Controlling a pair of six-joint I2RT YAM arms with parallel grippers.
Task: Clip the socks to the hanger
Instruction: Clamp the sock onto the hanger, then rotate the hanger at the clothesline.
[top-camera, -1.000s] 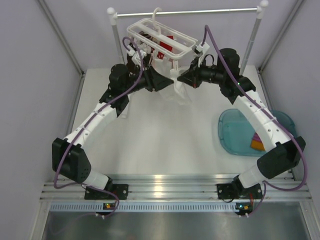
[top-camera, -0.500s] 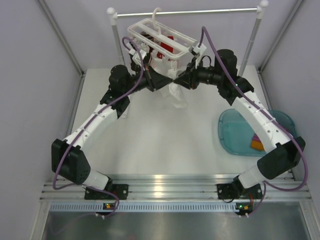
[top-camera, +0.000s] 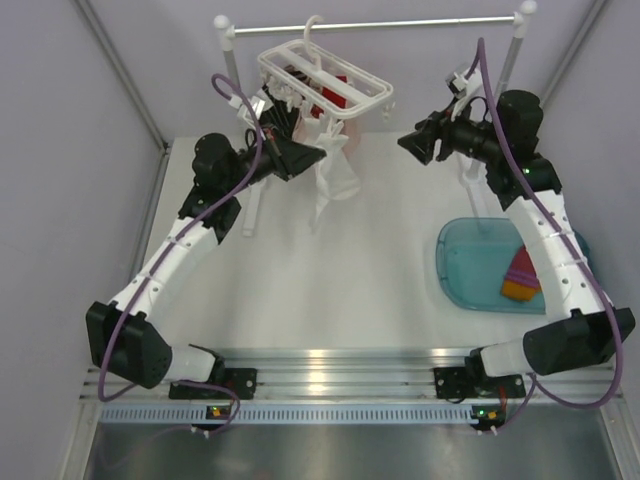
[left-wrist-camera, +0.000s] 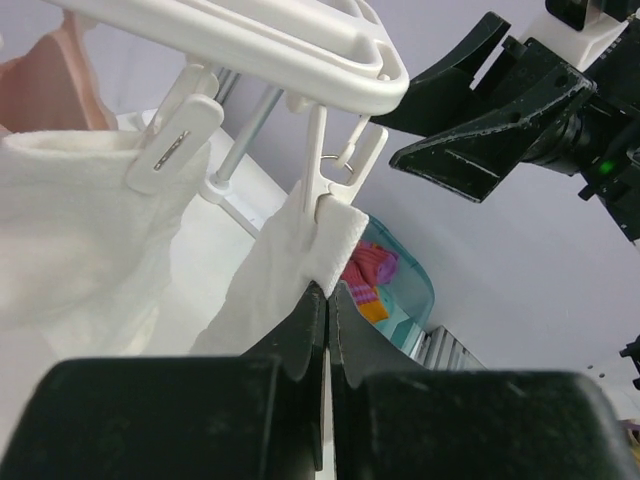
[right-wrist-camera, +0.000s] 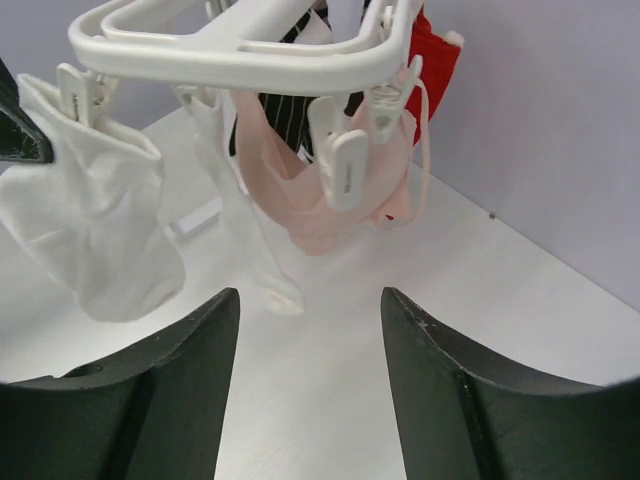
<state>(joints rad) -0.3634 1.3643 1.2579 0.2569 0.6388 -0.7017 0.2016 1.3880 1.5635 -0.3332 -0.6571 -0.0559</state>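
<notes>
The hanger (top-camera: 322, 78) is hung by its hook from the rail (top-camera: 400, 22) at the top centre of the overhead view. Several socks are seen clipped beneath it. Two white socks (top-camera: 335, 175) dangle below its lower left edge. A red sock (right-wrist-camera: 437, 60) is seen at the upper right of the right wrist view, a pink sock (right-wrist-camera: 300, 195) at its centre, and a dark striped sock (right-wrist-camera: 290, 112) behind the pink one. In the left wrist view, one of the white socks is gripped at its top corner by a clip (left-wrist-camera: 318, 185) at the centre of the frame. The left tool (left-wrist-camera: 326, 295) is closed, its fingers pressed flat together, with the tips set against the upper part of that sock just under the clip; whether any fabric is pinched cannot be told. The right tool (right-wrist-camera: 308, 297) is held wide with nothing between its fingers, and it is placed apart from the hanger, to the right of it in the overhead view, pointed toward it. On the tabletop (top-camera: 330, 280), at the right of the overhead view, a teal tray (top-camera: 445, 262) is seen with an orange sock (top-camera: 515, 290) and a purple sock (top-camera: 522, 266) lying in it
</notes>
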